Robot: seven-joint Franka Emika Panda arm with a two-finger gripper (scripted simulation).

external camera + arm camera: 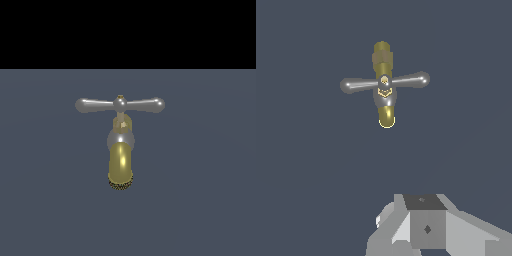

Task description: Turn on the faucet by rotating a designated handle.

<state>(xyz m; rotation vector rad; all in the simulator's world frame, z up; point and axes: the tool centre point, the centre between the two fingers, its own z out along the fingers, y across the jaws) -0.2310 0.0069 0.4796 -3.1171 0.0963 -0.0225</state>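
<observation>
Wrist view: one gripper point(426, 227) is seen nearest, well apart from the faucet point(384, 85); whether its fingers are open cannot be told. One handle point(120, 105) is laid crosswise, its long axis level, above one spout point(120, 162) pointed toward the exterior camera.

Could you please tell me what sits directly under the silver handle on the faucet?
Under the handle a thin brass stem drops into a grey collar, from which the brass spout curves out to its dark ribbed rim. The faucet's base and mounting are hidden behind the spout.
</observation>
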